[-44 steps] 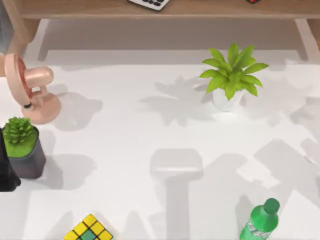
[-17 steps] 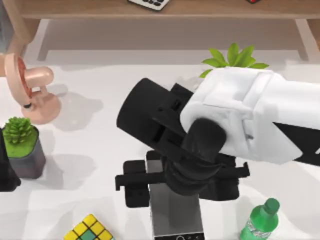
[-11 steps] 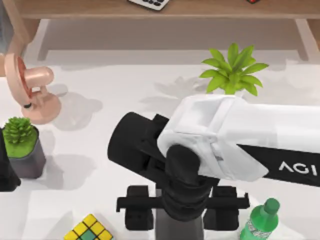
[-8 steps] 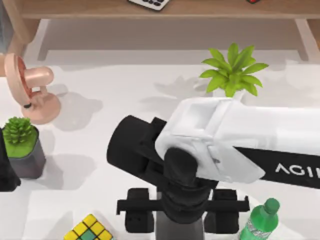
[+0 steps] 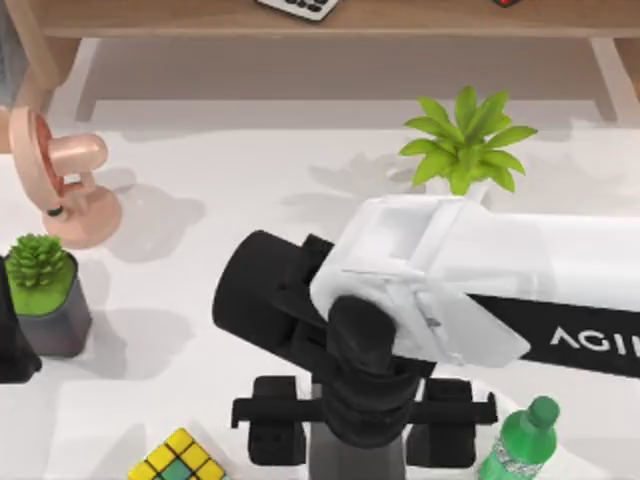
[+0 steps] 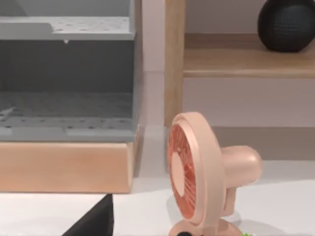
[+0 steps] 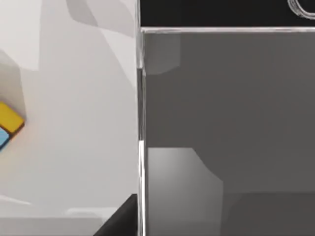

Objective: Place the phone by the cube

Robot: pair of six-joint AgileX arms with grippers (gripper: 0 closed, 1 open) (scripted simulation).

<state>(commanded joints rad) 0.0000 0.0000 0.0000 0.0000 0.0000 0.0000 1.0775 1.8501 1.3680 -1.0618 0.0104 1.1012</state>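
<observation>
The phone (image 5: 345, 466), a grey glossy slab with a thin silver frame, is at the table's front centre, mostly under my right arm. My right gripper (image 5: 360, 440) is shut on the phone, with a finger block on either long side. In the right wrist view the phone (image 7: 221, 123) looms close, and a dark fingertip (image 7: 120, 222) rests against its edge. The cube (image 5: 178, 462), with yellow and green tiles, sits at the front left, a short gap from the phone; a corner of the cube (image 7: 7, 125) shows beside the phone. My left arm (image 5: 12, 340) is parked at the left edge.
A green bottle (image 5: 520, 445) stands just right of the gripper. A dark pot with a succulent (image 5: 45, 300) and a pink fan (image 5: 60, 180) sit at the left. A leafy plant in a white pot (image 5: 465, 150) is behind the arm. A wooden shelf (image 5: 400, 18) runs along the back.
My right arm came in from the right carrying the phone and moved it toward the table's front edge. Over the last half second it has barely shifted.
</observation>
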